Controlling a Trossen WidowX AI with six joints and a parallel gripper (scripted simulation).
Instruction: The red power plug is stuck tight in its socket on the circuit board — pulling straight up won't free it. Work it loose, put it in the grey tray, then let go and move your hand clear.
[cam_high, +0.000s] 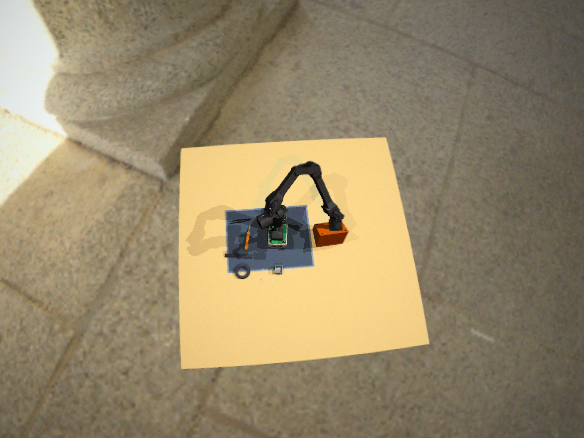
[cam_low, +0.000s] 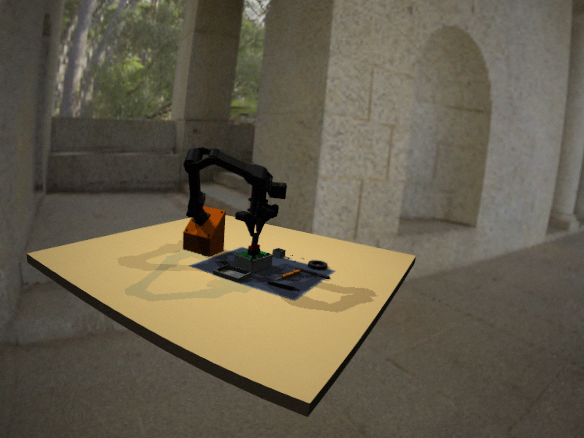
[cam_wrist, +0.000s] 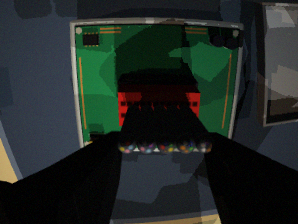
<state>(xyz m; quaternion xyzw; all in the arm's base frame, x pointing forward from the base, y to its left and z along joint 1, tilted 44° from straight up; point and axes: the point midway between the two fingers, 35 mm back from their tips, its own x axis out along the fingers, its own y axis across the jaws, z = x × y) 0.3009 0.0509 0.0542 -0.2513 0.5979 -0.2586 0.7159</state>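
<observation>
Pincer (cam_high: 278, 233) (cam_low: 254, 243) (cam_wrist: 164, 143) pinching red plug (cam_low: 254, 248) (cam_wrist: 160, 96); plug between fingertips, directly below pincer body, over green circuit board (cam_high: 283, 241) (cam_low: 264, 254) (cam_wrist: 97, 65).

And we have 1 circuit board (cam_high: 284, 241) (cam_low: 241, 252) (cam_wrist: 100, 65), 1 red plug (cam_low: 254, 248) (cam_wrist: 159, 96), 1 grey tray (cam_low: 241, 274) (cam_wrist: 262, 75), 1 dark ring (cam_high: 236, 271) (cam_low: 317, 269), 1 orange tool (cam_high: 247, 241) (cam_low: 290, 273), 2 slim dark tools!

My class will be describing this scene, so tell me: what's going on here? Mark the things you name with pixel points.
A robot arm has its gripper (cam_low: 254, 245) (cam_wrist: 164, 143) shut on the red plug (cam_low: 254, 248) (cam_wrist: 159, 96), directly above the green circuit board (cam_low: 263, 254) (cam_wrist: 97, 70). Whether the plug is fully loose from its socket can't be told. It is not yet in the grey tray (cam_low: 218, 273) (cam_wrist: 265, 65), which sits beside the board.
</observation>
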